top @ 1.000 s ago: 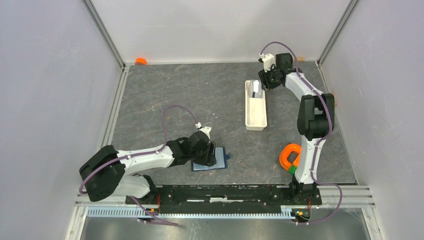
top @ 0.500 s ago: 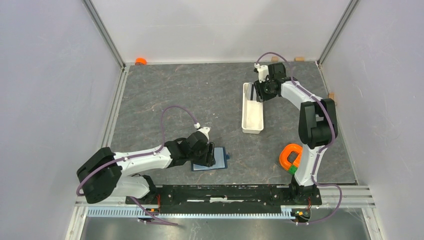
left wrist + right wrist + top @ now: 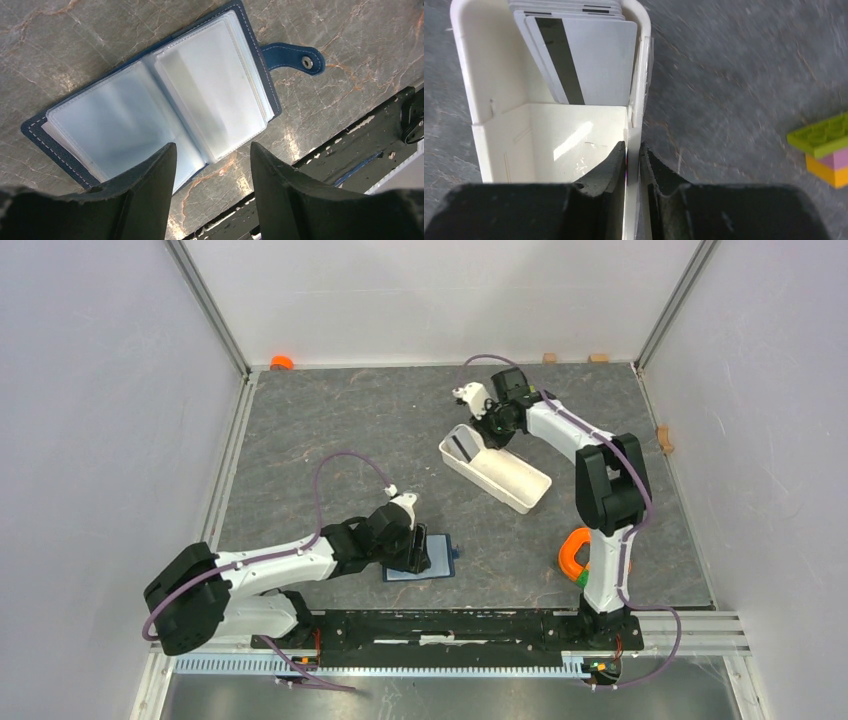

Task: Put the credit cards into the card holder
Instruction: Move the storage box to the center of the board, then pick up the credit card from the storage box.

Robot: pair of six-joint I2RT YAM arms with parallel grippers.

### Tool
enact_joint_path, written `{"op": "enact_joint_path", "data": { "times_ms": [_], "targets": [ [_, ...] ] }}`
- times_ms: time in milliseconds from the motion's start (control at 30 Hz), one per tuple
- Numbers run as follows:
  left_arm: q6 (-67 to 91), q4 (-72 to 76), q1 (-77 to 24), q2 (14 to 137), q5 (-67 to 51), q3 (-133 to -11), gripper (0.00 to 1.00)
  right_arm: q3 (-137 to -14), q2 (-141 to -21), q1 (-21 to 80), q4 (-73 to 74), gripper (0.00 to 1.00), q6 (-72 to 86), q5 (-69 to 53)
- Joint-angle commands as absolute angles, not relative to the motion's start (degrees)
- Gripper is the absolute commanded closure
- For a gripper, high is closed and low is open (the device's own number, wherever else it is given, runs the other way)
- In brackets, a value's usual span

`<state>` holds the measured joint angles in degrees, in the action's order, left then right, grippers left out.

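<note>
– Arms?
– We log left gripper (image 3: pixel 212 147) spread, empty, over one open card holder (image 3: pixel 165 100), 6 o'clock; right gripper (image 3: pixel 633 147) pinches the wall of one tray (image 3: pixel 499 130); credit cards (image 3: pixel 594 55) inside, count unclear.

- Card holder (image 3: pixel 436 567) lying open on the bench (image 3: pixel 330 440), toward 6 o'clock.
- Left end effector (image 3: pixel 414 552) over its 9 o'clock half.
- White tray (image 3: pixel 508 474) slanted, toward 1 o'clock, with credit cards (image 3: pixel 462 447) at its 10 o'clock end.
- Right end effector (image 3: pixel 480 428) at that end's rim.
</note>
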<state>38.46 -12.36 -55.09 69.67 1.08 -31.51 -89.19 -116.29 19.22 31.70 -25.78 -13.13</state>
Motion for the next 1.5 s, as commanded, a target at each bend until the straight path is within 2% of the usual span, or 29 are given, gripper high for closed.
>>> {"op": "enact_joint_path", "data": {
  "times_ms": [0, 133, 233, 267, 333, 400, 633, 800, 933, 1100, 1233, 1467],
  "targets": [
    [35.6, -13.0, -55.1, 68.0, 0.8, -34.5, 0.36, -93.3, -117.8, 23.8, 34.5, 0.79, -36.0, -15.9],
    [35.6, -13.5, -55.1, 68.0, 1.0, -35.8, 0.34, -93.6, -117.7, 28.2, 34.0, 0.78, -39.0, -16.7],
    [36.3, -13.6, -55.1, 68.1, 1.0, -35.5, 0.34, -93.3, -117.4, 30.5, 32.4, 0.73, -38.6, -16.3],
    [36.6, -13.5, -55.1, 67.8, 1.0, -35.4, 0.34, -93.2, -117.2, 31.0, 31.5, 0.69, -37.6, -15.8],
    [37.0, -13.6, -55.0, 66.8, 1.4, -35.4, 0.33, -93.2, -116.5, 31.1, 29.9, 0.5, -34.0, -15.3],
    [36.9, -14.2, -54.8, 65.6, 1.8, -36.0, 0.32, -92.1, -114.7, 31.1, 27.6, 0.38, -30.8, -14.5],
    [36.1, -21.0, -50.5, 64.3, 7.0, -43.1, 0.1, -82.1, -99.8, 30.9, 15.6, 0.22, -15.9, -5.2],
    [33.2, -22.1, -39.1, 69.4, -2.6, -50.6, 0.04, -76.8, -92.3, 28.3, 15.9, 0.15, -5.9, -1.1],
    [29.2, -24.3, -33.4, 77.1, -7.3, -60.2, 0.03, -70.4, -86.9, 25.5, 16.2, 0.14, -3.2, -1.2],
    [25.0, -29.4, -31.5, 92.0, -11.3, -74.0, 0.03, -63.0, -80.2, 22.7, 15.1, 0.13, -3.3, -2.0],
    [21.0, -31.9, -31.4, 103.0, -9.3, -82.9, 0.04, -58.3, -75.8, 21.9, 13.0, 0.11, -2.9, -2.0],
    [17.9, -33.7, -30.8, 113.5, -6.5, -89.8, 0.03, -54.0, -71.3, 20.9, 11.3, 0.1, -2.8, -3.7]
  ]
}}
